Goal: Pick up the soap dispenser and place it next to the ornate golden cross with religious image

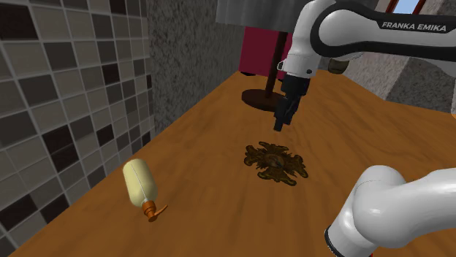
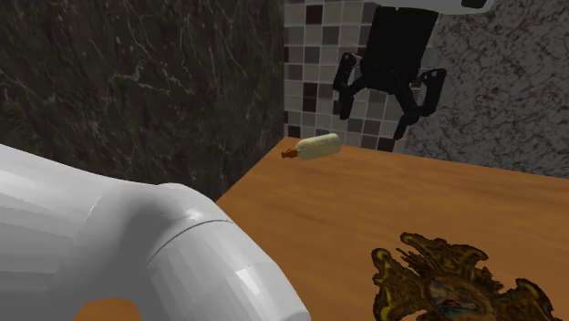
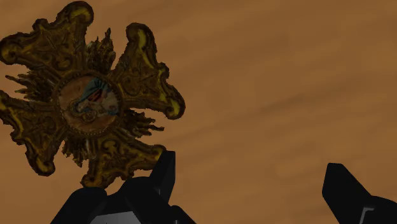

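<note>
Hovering wide open and empty, the hand (image 1: 282,120) hangs above the wooden surface (image 1: 212,131), high up and off to one side of the ornate golden cross (image 1: 275,162).
The cream soap dispenser (image 1: 140,186) lies on its side near the tiled wall (image 1: 66,95), well apart from the cross. It looks light, stiff and smooth, and likely to roll. Closing across the middle of its rounded body seems safer than pinching the thin orange pump (image 1: 153,212).

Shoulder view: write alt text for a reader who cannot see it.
A white robot arm holds its black tool in the air near a golden cross lying flat on a wooden table. A cream soap dispenser with an orange pump lies on its side near the tiled wall, apart from the cross.
</note>
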You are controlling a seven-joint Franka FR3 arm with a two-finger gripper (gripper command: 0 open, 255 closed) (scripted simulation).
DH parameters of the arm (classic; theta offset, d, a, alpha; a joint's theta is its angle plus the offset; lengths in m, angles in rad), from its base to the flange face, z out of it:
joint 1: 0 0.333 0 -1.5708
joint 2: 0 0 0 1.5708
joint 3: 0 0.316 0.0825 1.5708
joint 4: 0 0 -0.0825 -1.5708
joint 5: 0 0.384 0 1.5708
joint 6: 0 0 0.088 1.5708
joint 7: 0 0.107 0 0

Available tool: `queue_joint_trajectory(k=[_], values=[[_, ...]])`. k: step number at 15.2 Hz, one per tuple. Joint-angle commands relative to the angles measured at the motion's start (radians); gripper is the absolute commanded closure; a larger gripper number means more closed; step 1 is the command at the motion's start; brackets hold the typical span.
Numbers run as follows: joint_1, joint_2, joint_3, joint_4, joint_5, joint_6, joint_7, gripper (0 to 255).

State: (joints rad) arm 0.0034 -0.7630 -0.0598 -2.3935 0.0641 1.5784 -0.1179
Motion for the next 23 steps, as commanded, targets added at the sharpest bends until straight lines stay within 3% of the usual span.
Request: queue_joint_trajectory(k=[1, 13, 23], values=[[0.0, 0.0, 0.0, 0.0, 0.0, 0.0, 0.0, 0], [0.087, 0.273, 0.228, 0.042, 0.103, 0.23, 0.231, 0], [0.132, 0.604, 0.388, 0.214, 0.071, 0.379, 0.439, 0]])
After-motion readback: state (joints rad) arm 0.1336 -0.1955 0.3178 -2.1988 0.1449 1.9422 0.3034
